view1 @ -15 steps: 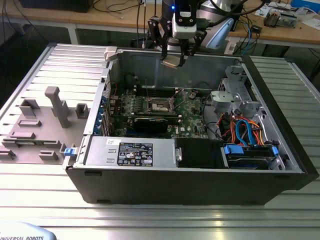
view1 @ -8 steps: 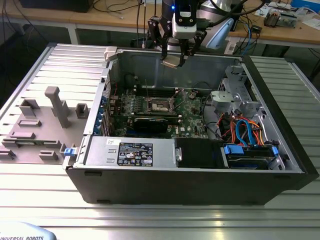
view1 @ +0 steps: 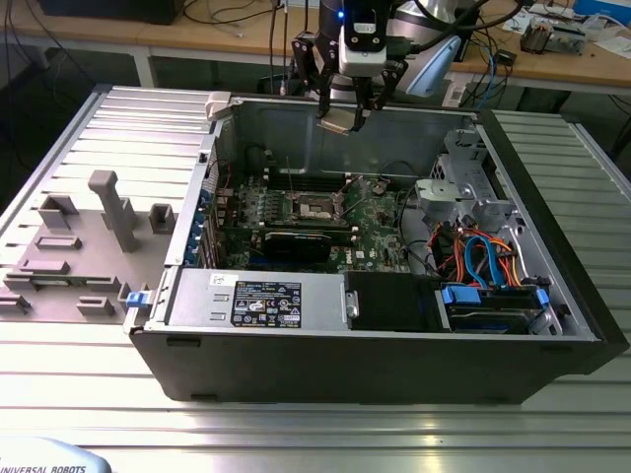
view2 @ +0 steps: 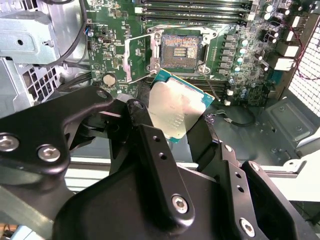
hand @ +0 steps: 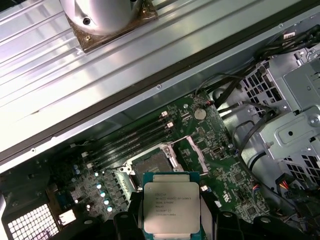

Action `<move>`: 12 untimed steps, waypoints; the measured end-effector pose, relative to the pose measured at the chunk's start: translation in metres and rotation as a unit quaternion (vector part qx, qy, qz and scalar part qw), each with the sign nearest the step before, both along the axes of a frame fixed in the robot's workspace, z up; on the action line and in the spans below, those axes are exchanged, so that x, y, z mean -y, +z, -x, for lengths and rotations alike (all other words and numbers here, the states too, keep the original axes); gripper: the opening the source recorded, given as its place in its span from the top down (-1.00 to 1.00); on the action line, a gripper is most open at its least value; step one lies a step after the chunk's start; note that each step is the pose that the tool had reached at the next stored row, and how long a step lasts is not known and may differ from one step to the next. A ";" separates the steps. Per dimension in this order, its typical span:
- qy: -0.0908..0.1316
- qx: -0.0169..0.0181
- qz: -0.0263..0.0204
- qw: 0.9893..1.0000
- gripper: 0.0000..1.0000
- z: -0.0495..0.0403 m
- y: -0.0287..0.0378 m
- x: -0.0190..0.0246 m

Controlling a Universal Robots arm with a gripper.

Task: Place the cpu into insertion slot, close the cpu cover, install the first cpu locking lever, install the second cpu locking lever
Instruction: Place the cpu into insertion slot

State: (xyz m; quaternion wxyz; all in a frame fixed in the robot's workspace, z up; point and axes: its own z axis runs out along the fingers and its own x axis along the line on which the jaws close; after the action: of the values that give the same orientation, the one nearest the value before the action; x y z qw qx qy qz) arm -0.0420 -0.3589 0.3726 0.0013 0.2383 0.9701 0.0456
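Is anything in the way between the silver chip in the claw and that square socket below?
Nothing visible does. The gripper holds the cpu in open air over the open case; the insertion slot lies bare below, its cpu cover swung aside.

Matte black pincer (view2: 176, 120) linkages studded with silver screws (view2: 180, 202).

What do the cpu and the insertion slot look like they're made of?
The cpu: dull silver-grey metal lid with soft glare, on a thin green board, probably fibreglass. The insertion slot: brownish-gold contact field, seemingly plated metal, inside a shiny silver metal rim.
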 end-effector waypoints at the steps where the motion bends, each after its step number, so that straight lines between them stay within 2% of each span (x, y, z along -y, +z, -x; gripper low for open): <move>1: -0.005 0.000 0.000 1.000 -0.08 0.0000 0.0000 0.0000; 6: -0.032 0.000 0.000 0.999 -0.08 0.0000 -0.0002 0.0000; 12: -0.063 0.000 0.000 0.998 -0.08 0.0006 -0.0003 0.0000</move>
State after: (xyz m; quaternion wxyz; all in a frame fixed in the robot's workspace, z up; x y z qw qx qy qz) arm -0.0426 -0.3589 0.3723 0.0041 0.2990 0.9532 0.0454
